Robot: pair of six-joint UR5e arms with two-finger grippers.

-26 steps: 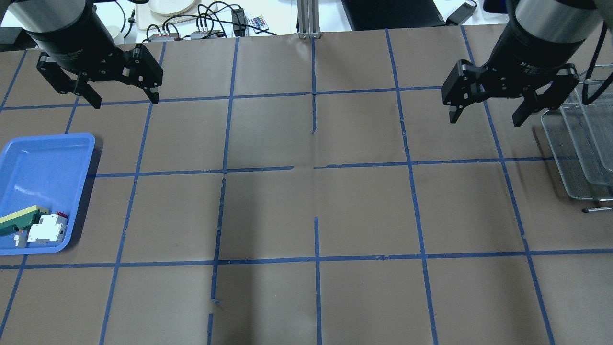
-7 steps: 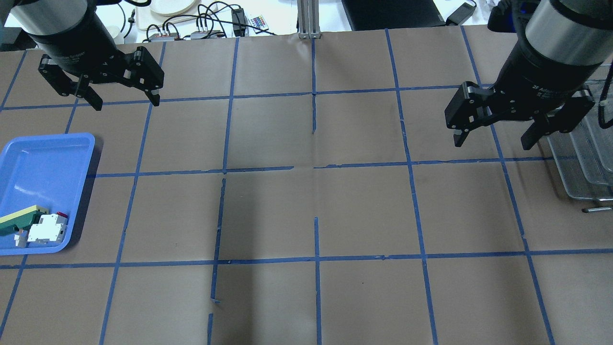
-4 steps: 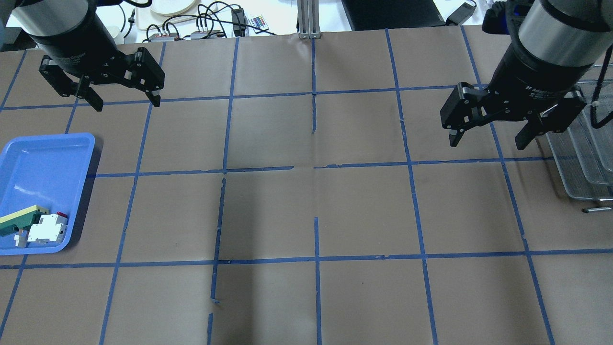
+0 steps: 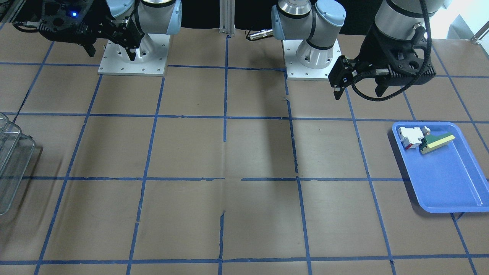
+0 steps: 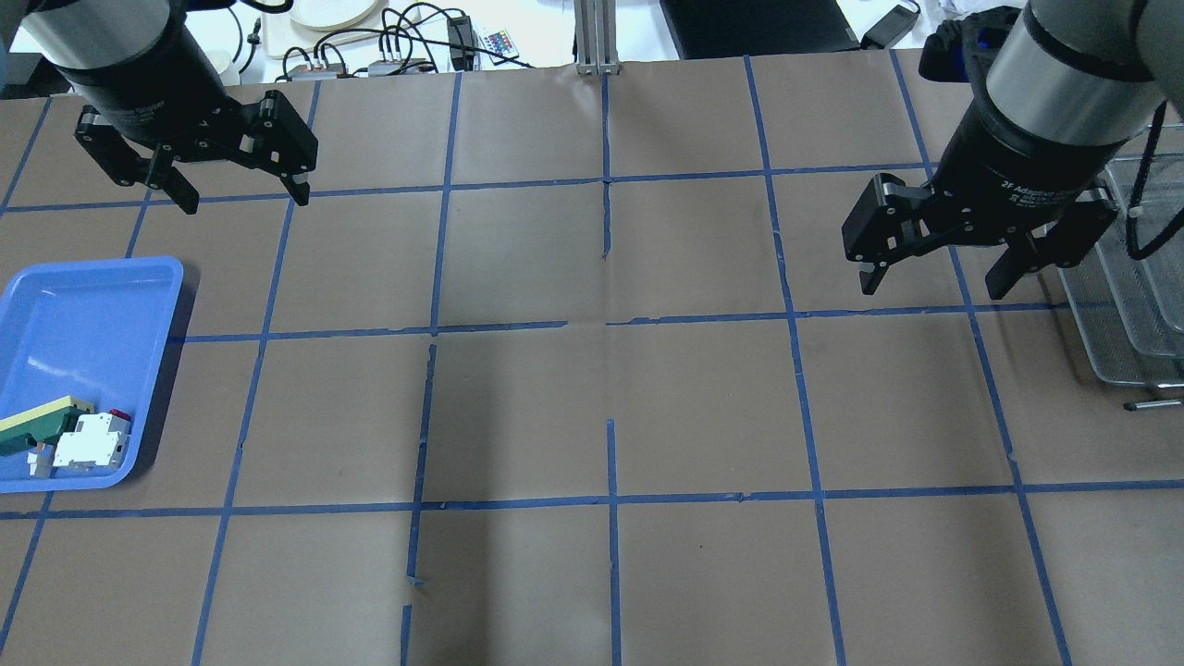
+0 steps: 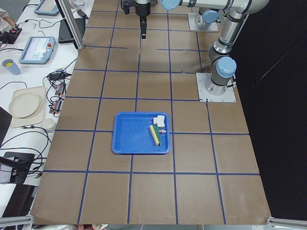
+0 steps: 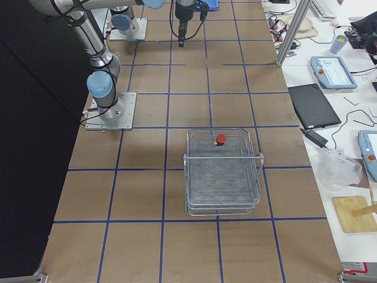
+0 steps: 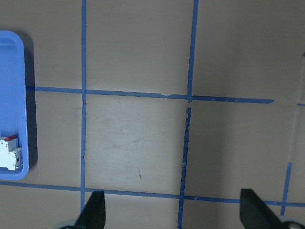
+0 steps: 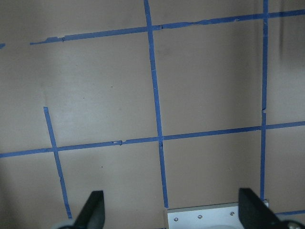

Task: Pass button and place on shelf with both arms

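Two grippers hang wide open and empty: left gripper (image 5: 245, 199), right gripper (image 5: 932, 289). Your button (image 7: 221, 139) lies in the shelf (image 7: 224, 194); likely light, rigid, slippery, so pinch its body crosswise.

shelf (image 5: 1115, 324) cut by right edge, blue tray (image 5: 83, 324) clipped left

Wrist cams look down, close, past left gripper (image 8: 171, 210) and right gripper (image 9: 171, 207); four fixed cams, farther, share the table (image 5: 703, 407).
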